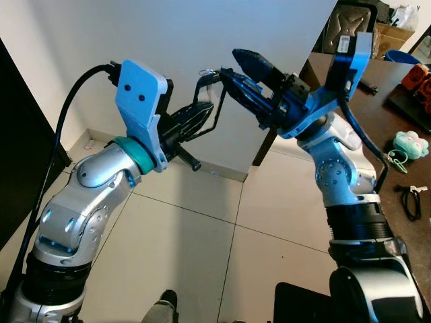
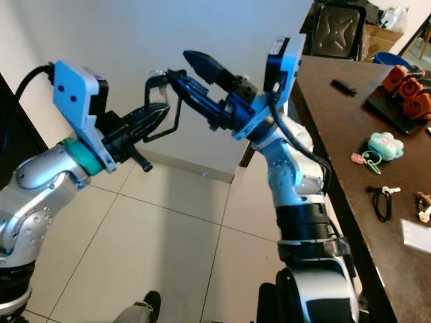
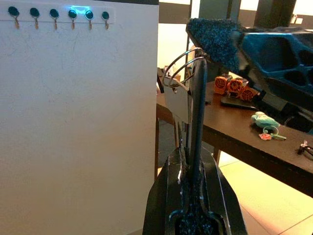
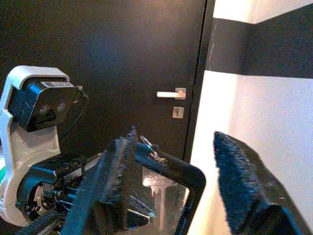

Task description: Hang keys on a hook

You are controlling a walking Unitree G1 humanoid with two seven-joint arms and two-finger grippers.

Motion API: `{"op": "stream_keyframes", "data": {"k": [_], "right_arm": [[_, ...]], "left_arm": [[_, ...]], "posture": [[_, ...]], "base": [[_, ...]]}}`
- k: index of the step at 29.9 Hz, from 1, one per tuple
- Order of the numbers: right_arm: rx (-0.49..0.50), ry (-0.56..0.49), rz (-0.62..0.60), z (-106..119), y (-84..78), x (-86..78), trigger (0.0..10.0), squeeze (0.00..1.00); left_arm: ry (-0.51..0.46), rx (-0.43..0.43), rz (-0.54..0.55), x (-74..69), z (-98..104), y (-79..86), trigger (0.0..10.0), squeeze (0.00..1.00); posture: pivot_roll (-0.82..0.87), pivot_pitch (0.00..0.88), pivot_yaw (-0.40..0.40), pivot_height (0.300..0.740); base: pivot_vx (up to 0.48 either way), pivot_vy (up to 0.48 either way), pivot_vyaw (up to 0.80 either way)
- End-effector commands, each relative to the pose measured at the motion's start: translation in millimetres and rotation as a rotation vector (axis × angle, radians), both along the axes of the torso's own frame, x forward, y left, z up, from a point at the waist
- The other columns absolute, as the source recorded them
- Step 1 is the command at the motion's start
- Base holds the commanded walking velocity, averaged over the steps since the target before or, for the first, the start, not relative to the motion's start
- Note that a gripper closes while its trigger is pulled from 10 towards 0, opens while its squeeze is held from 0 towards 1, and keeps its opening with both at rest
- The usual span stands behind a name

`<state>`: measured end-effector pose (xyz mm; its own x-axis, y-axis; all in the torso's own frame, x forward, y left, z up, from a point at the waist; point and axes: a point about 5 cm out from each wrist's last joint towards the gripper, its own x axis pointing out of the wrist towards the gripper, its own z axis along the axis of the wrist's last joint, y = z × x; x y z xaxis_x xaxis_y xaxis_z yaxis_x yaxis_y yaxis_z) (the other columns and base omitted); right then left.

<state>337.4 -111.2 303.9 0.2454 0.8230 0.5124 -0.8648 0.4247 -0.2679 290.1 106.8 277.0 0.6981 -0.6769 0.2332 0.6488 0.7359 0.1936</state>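
Observation:
A silver key on a wire ring (image 1: 210,73) is held up in front of the white wall, hanging from a black loop clamped in my left gripper (image 1: 212,106), which is shut on it. In the left wrist view the key (image 3: 177,100) hangs beside the shut fingers (image 3: 197,122). My right gripper (image 1: 232,69) faces it from the right, open, its lower finger at the ring and its upper finger above it. The right wrist view shows the key (image 4: 154,188) between its spread fingers (image 4: 115,181). A white rack of several teal hooks (image 3: 58,13) is mounted high on the wall.
A dark brown table (image 2: 337,134) runs along my right with a teal plush keychain (image 1: 411,145), a black cable loop (image 1: 411,200) and orange items (image 2: 406,86). A black door with a metal handle (image 4: 171,93) stands to my left. Pale tiled floor (image 1: 195,242) lies below.

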Motion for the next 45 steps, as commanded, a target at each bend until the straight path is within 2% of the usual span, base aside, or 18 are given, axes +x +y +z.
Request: {"op": "stream_keyframes", "data": {"k": [1,2,5,6,11,12,15,25,38,40,41,44,45], "right_arm": [[-0.056,-0.063,0.014,8.0,2.8,-4.7,10.0,1.00],[-0.122,-0.085,0.022,5.7,6.5,-6.4,10.0,0.29],[-0.167,-0.099,0.029,3.8,9.0,-7.5,10.0,0.29],[-0.214,-0.118,0.026,2.4,10.7,-7.9,10.0,0.00],[-0.250,-0.168,-0.037,8.8,9.8,-4.3,10.0,0.00],[-0.247,-0.195,-0.062,14.6,8.7,-3.1,0.0,0.00],[-0.222,-0.229,-0.088,24.6,7.3,-3.0,0.0,0.00],[-0.221,-0.232,-0.091,23.9,6.9,-3.3,0.0,0.00],[-0.183,-0.156,-0.051,11.4,0.3,-1.9,0.0,0.00],[-0.108,-0.102,-0.042,9.0,-4.2,-0.5,0.0,0.00],[-0.108,-0.102,-0.042,9.0,-4.2,-0.5,0.0,0.00],[0.033,-0.023,0.029,7.1,-4.5,-1.6,0.0,0.00],[0.033,-0.023,0.029,7.1,-4.5,-1.6,0.0,0.00]], "left_arm": [[-0.004,0.007,-0.019,-2.0,-0.2,-4.4,3.8,0.00],[-0.004,0.007,-0.020,-2.1,-0.4,-4.6,3.7,0.00],[-0.003,0.007,-0.021,-2.2,-0.4,-4.7,3.7,0.00],[-0.002,0.007,-0.022,-2.3,-0.7,-5.0,3.7,0.00],[0.000,0.007,-0.023,-2.9,-1.2,-5.2,3.7,0.00],[0.001,0.008,-0.022,-3.2,-1.4,-5.1,3.7,0.00],[0.003,0.007,-0.022,-3.6,-1.6,-4.7,3.6,0.00],[0.004,0.008,-0.025,-3.4,-1.9,-5.4,3.6,0.00],[0.003,0.011,-0.024,-3.4,-1.8,-4.9,3.5,0.00],[-0.004,0.012,-0.020,-3.2,-0.5,-4.2,3.8,0.00],[-0.004,0.012,-0.020,-3.2,-0.5,-4.2,3.8,0.00],[-0.017,0.017,-0.027,-3.5,1.4,-5.9,4.4,0.00],[-0.017,0.017,-0.027,-3.5,1.4,-5.9,4.4,0.00]], "posture": [[0.11,0.083,-0.050,0.740],[0.11,0.084,-0.050,0.740],[0.11,0.084,-0.050,0.740],[0.10,0.086,-0.052,0.740],[0.11,0.089,-0.053,0.740],[0.11,0.091,-0.052,0.740],[0.11,0.091,-0.054,0.740],[0.10,0.091,-0.054,0.740],[0.11,0.085,-0.055,0.740],[0.10,0.081,-0.054,0.740],[0.10,0.081,-0.054,0.740],[0.10,0.080,-0.054,0.740],[0.10,0.080,-0.054,0.740]], "base": [[0.000,0.000,0.00],[0.000,0.000,0.00],[0.000,0.000,0.00],[0.000,0.000,0.00],[0.000,0.000,0.00],[0.000,0.000,0.00],[0.000,0.000,0.00],[0.000,0.000,0.00],[0.000,0.000,0.00],[0.000,0.000,0.00],[0.000,0.000,0.00],[0.000,0.000,0.00],[0.000,0.000,0.00]]}}
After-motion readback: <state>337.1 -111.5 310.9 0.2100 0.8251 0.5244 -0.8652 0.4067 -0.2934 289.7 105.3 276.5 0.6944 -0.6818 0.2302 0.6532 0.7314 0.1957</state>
